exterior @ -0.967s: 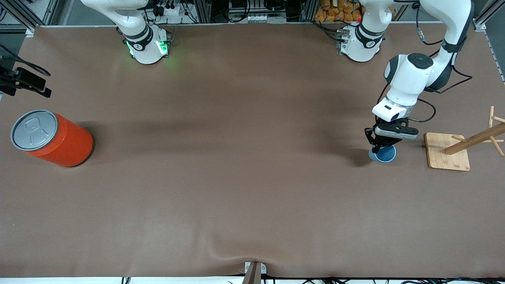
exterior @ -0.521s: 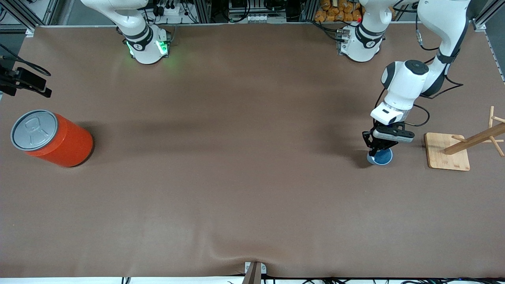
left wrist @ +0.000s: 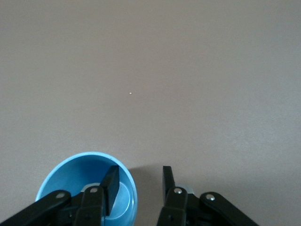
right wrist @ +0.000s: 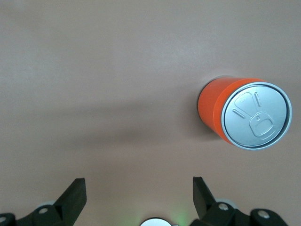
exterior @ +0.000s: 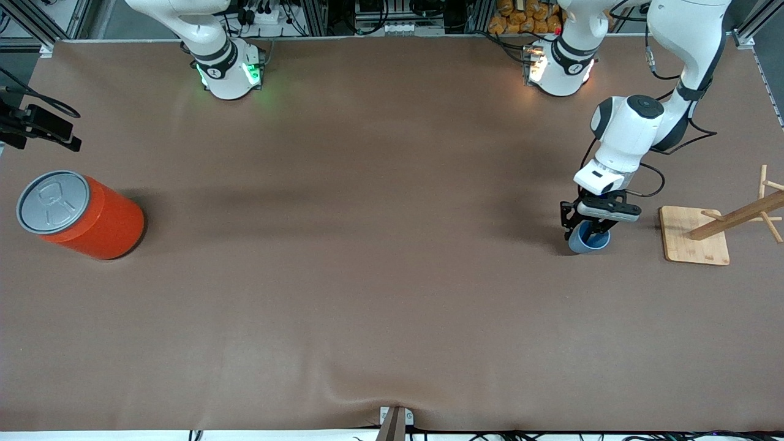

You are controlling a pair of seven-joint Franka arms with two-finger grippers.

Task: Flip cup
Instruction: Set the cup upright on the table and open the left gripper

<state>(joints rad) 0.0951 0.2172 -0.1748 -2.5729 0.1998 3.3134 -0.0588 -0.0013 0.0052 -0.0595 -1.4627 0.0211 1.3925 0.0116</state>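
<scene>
Jaws part and the cup is let go, standing mouth up!

The orange can (exterior: 79, 214) sits at the right arm's end, the right gripper (right wrist: 138, 197) wide open and empty, waiting high above the table. At the left arm's end, beside the wooden rack (exterior: 713, 229), the left gripper (exterior: 585, 229) has just spread its fingers (left wrist: 110, 183), one inside the cup (exterior: 589, 240), gripping nothing: the flip looks finished.

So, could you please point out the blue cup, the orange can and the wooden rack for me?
cup (left wrist: 61, 175), left wrist view, on the inner wall below its rim.
orange can (exterior: 107, 222), front view, on its orange side wall.
wooden rack (exterior: 692, 245), front view, on its flat base board.
</scene>
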